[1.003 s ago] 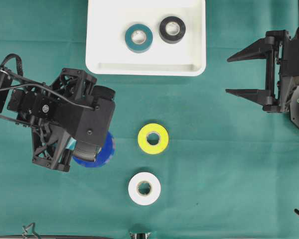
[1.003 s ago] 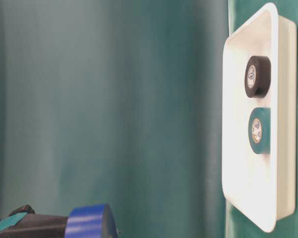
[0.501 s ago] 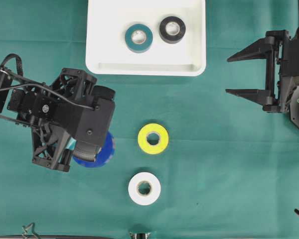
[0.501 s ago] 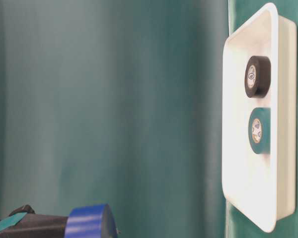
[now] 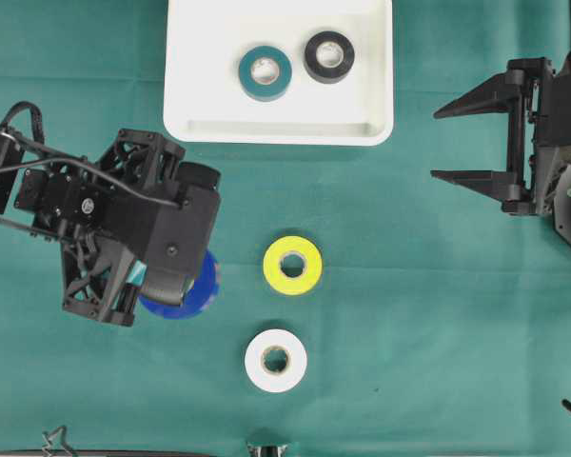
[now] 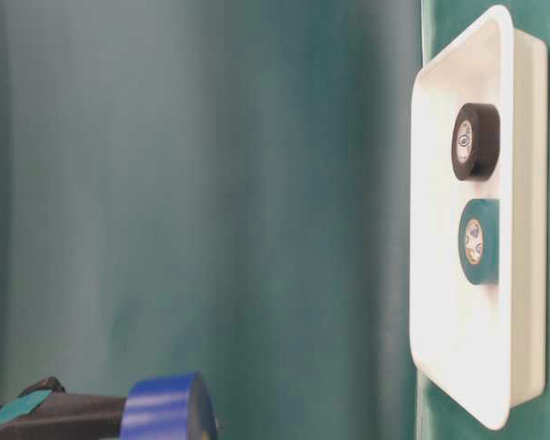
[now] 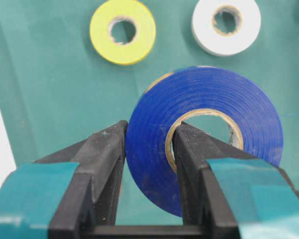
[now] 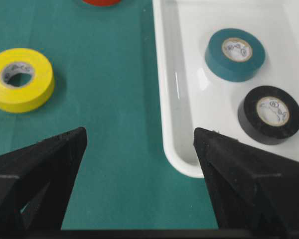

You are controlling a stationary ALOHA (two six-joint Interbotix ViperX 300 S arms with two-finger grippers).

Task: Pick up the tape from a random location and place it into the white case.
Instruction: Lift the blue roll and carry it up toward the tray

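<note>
On the left of the green cloth (image 5: 409, 314), a blue tape roll (image 7: 204, 134) is pinched by the left gripper (image 7: 148, 149) — one finger is set against the roll's outer face, the other is pushed through its core. The roll is held roughly flat, tilted, under the black wrist in the overhead view. Just to its right, a yellow roll (image 5: 292, 265) and a white roll (image 5: 276, 360) are laid flat on the cloth, apart from each other. At the far edge, the white case (image 5: 195, 105) is seen with a teal roll (image 5: 265, 72) and a black roll (image 5: 329, 56) lying inside, side by side. On the right, the right gripper (image 5: 476, 141) is held with its jaws spread wide — nothing is gripped between them.
</note>
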